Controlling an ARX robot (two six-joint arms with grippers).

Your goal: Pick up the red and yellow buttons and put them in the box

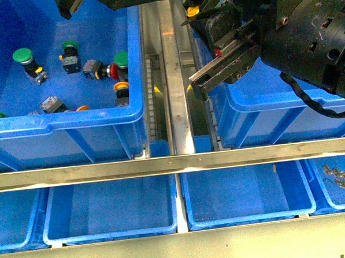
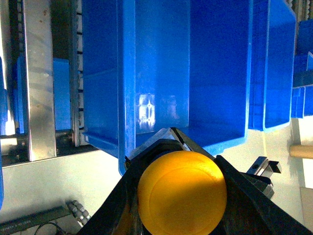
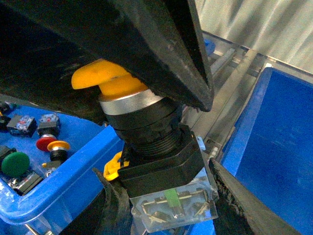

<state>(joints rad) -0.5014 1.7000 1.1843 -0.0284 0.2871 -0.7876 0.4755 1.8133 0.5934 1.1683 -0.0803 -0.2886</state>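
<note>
The right gripper (image 1: 203, 80) has its jaws clenched on a yellow button (image 3: 146, 147), shown close up in the right wrist view: mushroom cap tucked under one dark jaw, silver collar, black boxy body, clear contact block at the base. It hangs above the metal rail (image 1: 175, 77) between the source crate (image 1: 73, 119) and the box (image 1: 259, 124) — near the box's rim but, by my judgement, not yet over its floor. The left gripper (image 2: 175, 147) is at the same yellow button (image 2: 182, 192), its cap filling the gap between the jaws, with blue crate walls beyond; which crate, I cannot tell.

These switches look light and rigid, hard plastic throughout. The domed cap is smooth and probably slippery, so the flat sides of the body are the better hold — the clear block with its small terminals seems the most fragile part and should not take the squeeze. A red button (image 1: 115, 72) lies loose on its side in the source crate; it would want a grip across the body
</note>
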